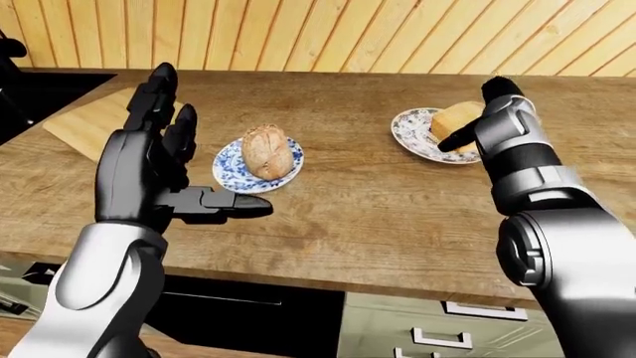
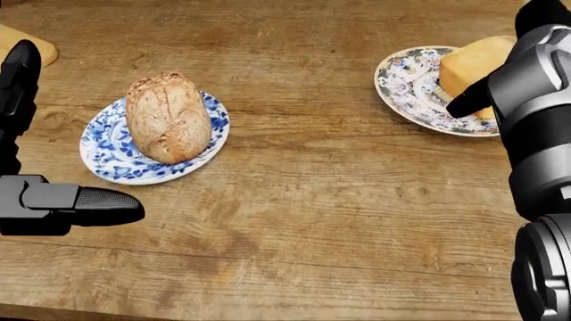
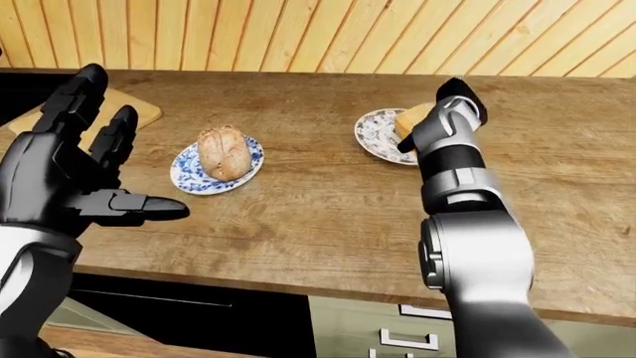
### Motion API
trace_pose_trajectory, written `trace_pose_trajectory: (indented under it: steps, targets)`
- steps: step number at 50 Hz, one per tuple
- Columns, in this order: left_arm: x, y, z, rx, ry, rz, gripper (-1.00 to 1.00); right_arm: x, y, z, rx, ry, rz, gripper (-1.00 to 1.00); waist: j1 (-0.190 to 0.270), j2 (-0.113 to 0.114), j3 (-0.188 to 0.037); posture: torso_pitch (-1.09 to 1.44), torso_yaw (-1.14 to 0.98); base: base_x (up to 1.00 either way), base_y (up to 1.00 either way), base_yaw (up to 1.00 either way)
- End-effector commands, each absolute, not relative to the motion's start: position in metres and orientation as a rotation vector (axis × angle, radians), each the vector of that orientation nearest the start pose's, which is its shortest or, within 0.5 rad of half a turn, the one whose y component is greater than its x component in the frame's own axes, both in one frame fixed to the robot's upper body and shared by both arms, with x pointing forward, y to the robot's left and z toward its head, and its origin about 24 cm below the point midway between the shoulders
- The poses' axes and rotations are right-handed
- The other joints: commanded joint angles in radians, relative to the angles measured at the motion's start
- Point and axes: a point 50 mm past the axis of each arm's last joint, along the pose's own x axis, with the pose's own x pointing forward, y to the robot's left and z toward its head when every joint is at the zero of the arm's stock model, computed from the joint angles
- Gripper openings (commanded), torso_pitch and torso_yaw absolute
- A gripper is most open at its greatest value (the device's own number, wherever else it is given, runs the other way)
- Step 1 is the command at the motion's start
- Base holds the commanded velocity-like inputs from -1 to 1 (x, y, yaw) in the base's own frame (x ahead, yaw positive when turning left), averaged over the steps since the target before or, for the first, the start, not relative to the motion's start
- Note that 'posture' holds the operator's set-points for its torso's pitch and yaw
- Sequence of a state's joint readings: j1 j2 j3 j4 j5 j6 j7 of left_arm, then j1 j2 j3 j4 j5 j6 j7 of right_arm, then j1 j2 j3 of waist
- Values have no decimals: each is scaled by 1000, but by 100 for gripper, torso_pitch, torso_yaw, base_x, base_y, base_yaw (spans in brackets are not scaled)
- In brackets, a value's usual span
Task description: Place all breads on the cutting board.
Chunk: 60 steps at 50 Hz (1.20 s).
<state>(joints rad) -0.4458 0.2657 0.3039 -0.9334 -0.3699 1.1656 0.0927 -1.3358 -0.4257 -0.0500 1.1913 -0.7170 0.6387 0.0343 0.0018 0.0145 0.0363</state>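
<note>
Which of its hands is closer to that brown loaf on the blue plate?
Left. The left hand hovers open just left of the brown loaf, apart from it. The right hand is across the counter at the other plate's bread.

Oval brown crusty loaf (image 2: 168, 118) lay lengthwise on a blue-and-white plate (image 2: 102, 155), left-centre of the head view. Pale yellow blocky bread (image 2: 471, 65) sat on a floral plate (image 2: 406, 80) at upper right, partly hidden by the right hand. Light wooden cutting board (image 1: 92, 123) lay flat at far left of the surface, bare, well apart from both breads.
</note>
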Motion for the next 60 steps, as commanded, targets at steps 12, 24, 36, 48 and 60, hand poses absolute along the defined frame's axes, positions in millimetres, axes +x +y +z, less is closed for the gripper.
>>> trace_pose_trajectory:
  steps: [12,24,36,48,60]
  targets:
    - [224,179,249,54,-303,-11,100,411,-251,250,-895,380,-518,20,2,-2,-28,0,0,0,0,0]
    - [223,179,251,54,-306,-12,100,410,-254,253,-909,377,-531,-24,3,-4,-29,0,0,0,0,0]
    - [222,179,253,55,-310,-13,100,409,-254,271,-913,335,-547,-76,3,-4,-28,0,0,0,0,0]
    - [225,175,262,72,-316,-18,100,401,-252,317,-904,226,-538,-98,2,-2,-18,0,0,0,0,0]
    - [249,164,288,183,-257,-8,100,389,-230,329,-885,127,-443,-100,0,-5,-9,0,0,0,0,0]
